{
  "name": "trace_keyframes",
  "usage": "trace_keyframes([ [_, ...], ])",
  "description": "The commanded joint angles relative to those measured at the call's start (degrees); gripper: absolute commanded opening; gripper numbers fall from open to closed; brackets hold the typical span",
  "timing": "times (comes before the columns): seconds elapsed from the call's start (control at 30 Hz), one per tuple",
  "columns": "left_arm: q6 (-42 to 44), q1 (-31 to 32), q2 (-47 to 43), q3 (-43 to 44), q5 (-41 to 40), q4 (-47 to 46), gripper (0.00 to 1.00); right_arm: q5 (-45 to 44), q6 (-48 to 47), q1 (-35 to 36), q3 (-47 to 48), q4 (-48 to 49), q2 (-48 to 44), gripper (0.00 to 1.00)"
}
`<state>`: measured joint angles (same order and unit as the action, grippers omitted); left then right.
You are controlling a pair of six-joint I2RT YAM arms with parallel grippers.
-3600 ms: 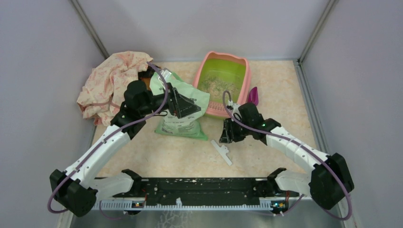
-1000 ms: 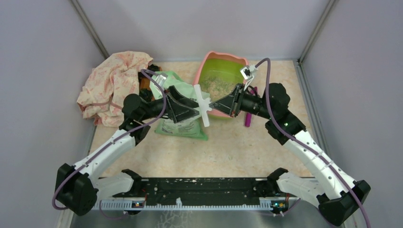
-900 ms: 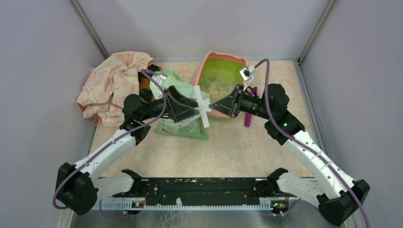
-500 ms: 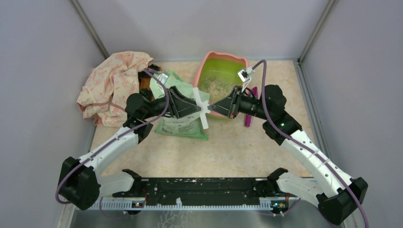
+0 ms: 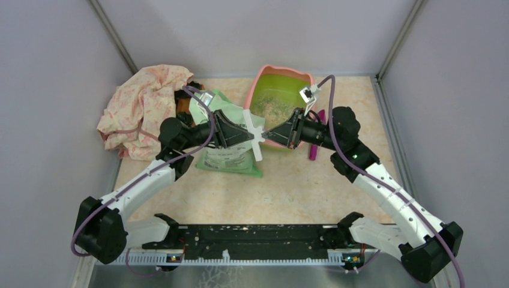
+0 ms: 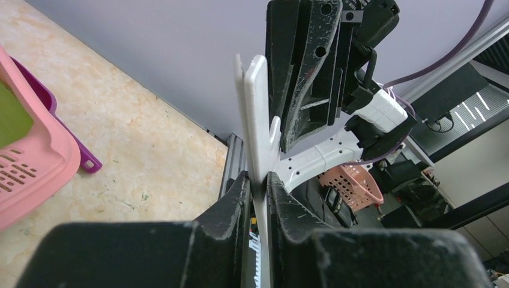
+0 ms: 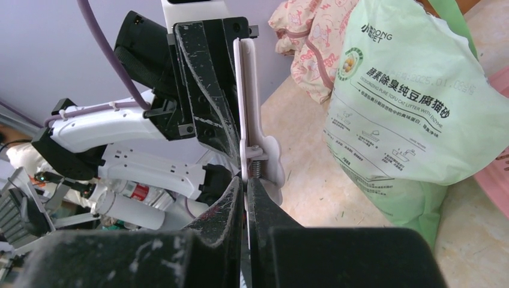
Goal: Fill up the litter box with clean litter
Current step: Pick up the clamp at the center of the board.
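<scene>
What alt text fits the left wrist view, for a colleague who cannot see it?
The left gripper pinches the near end of an upright white clip, while the right gripper grips it from the far side. At left are the pink rim of the litter box and a magenta scoop on the beige table.

Top view: litter box (image 5: 279,84) near rim hidden behind white clip (image 5: 255,135) & right gripper (image 5: 271,133). Clean litter (image 5: 273,107) grains too small to tell apart. Magenta scoop (image 5: 313,152) mostly under right arm. Bag (image 5: 231,159) top covered by left gripper (image 5: 243,133). Brown obj (image 5: 180,105) near table (image 5: 300,180) back-left corner, mostly under cloth (image 5: 141,102), can't ID. Left wrist: box cut by left edge. Right wrist: bag cut by right edge, clip base buried betw. fingers.
</scene>
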<state>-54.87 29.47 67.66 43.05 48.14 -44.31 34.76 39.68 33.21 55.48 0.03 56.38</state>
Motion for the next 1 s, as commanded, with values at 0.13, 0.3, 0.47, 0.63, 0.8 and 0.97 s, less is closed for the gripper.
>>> trace_keyframes([
  [0.13,0.37,-0.1,-0.4,1.43,1.04,-1.51,0.16,-1.46,-2.84,0.31,2.78,-3.41,-1.06,0.28],
  [0.3,-0.09,-0.02,-0.48,1.62,1.21,-1.49,0.16,-2.22,-3.62,0.3,2.91,-4.88,-1.69,0.36],
  [0.47,-0.85,-0.05,-0.44,1.63,1.52,-1.89,0.16,-2.41,-3.89,0.3,2.05,-4.06,-2.84,0.43],
  [0.63,-2.32,-0.01,-0.03,1.61,2.1,-3.37,0.16,-1.4,-3.26,0.34,1.68,-2.45,-2.43,0.45],
  [0.8,-3.63,0.04,0.29,1.36,2.28,-4.93,0.16,0.56,-2.2,0.36,0.9,1.09,-1.54,0.46],
  [0.97,-5.7,0.01,1.21,1.12,3.1,-7.41,0.16,2.08,-0.46,0.32,0.15,4.8,-0.68,0.46],
])
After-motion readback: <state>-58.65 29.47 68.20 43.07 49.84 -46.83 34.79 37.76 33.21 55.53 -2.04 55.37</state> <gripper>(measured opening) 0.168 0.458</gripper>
